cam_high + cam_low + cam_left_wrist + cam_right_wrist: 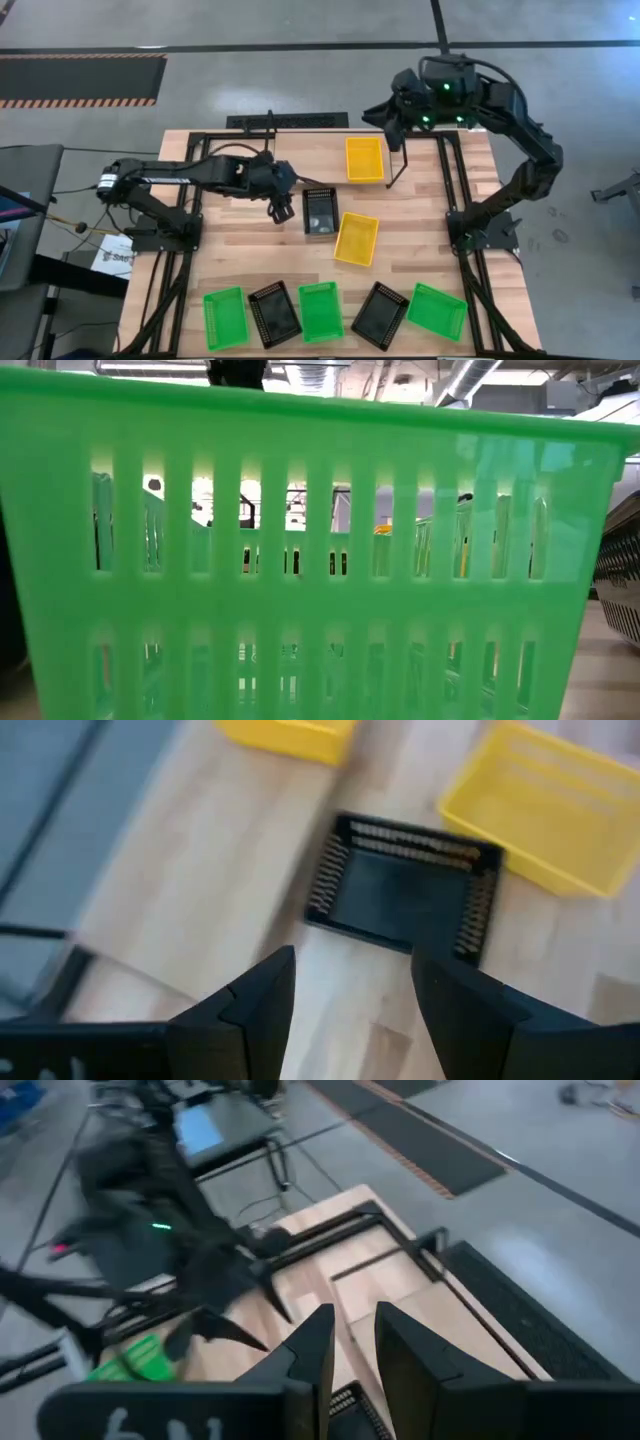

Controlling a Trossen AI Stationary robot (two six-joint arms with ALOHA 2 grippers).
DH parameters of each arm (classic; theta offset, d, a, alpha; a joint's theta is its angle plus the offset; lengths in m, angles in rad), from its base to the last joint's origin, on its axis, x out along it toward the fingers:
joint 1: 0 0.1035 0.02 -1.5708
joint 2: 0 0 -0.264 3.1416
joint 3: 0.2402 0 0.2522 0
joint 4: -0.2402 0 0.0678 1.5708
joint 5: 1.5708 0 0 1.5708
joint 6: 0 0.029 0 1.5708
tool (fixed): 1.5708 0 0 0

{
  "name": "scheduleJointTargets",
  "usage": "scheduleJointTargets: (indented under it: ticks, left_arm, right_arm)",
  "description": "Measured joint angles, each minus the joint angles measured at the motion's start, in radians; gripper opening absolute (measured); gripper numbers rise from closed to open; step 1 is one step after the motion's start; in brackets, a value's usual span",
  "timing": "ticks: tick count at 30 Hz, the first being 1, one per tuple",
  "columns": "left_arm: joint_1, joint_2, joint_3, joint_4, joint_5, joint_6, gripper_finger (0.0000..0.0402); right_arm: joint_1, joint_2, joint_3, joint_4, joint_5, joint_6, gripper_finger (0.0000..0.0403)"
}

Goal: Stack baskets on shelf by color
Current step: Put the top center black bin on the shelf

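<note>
High view: the black basket (321,211) is shown at frame centre, its long axis running top to bottom, immediately right of the left gripper (280,208), whose fingers are spread and empty. The right gripper (392,128), partly parted, hangs farther off at upper right.

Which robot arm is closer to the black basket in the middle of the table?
The left. Its tool hovers open just beside the middle black basket, not touching it. The right tool is up at the table's far edge, past the yellow basket.
</note>
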Motion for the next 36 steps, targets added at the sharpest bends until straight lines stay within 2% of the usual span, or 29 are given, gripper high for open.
scheduleJointTargets:
  ticks: [3, 7, 12, 16, 20, 24, 28, 32, 36]
  left_arm:
    - [0.011, 0.085, 0.0, 0.039, 0.106, 0.011, 0.0189]
    - [0.009, 0.204, 0.006, 0.08, 0.193, 0.021, 0.0189]
    - [-0.009, 0.308, 0.025, 0.111, 0.331, 0.071, 0.0189]
    - [-0.031, 0.359, 0.026, 0.115, 0.379, 0.086, 0.0189]
    - [-0.048, 0.371, 0.029, 0.146, 0.385, 0.095, 0.0189]
    - [-0.056, 0.387, 0.028, 0.148, 0.327, 0.139, 0.0189]
    - [-0.057, 0.411, 0.027, 0.147, 0.323, 0.167, 0.0189]
    - [-0.059, 0.442, 0.027, 0.15, 0.262, 0.205, 0.0189]
    - [-0.059, 0.459, 0.016, 0.162, 0.263, 0.214, 0.0189]
  right_arm:
    - [0.057, 0.0, 0.025, -0.01, -0.001, -0.041, 0.0098]
    - [0.1, 0.001, 0.051, -0.01, -0.003, -0.076, 0.0098]
    - [0.095, 0.0, 0.097, -0.057, -0.002, -0.1, 0.0098]
    - [0.07, 0.001, 0.112, -0.109, -0.002, -0.101, 0.0098]
    - [0.044, 0.001, 0.113, -0.131, -0.001, -0.1, 0.0098]
    - [0.028, 0.001, 0.113, -0.136, -0.001, -0.1, 0.0098]
    - [0.028, 0.002, 0.113, -0.137, -0.001, -0.097, 0.0098]
    - [0.041, 0.002, 0.113, -0.137, -0.001, -0.087, 0.0098]
    - [0.06, 0.002, 0.113, -0.136, -0.001, -0.081, 0.0098]
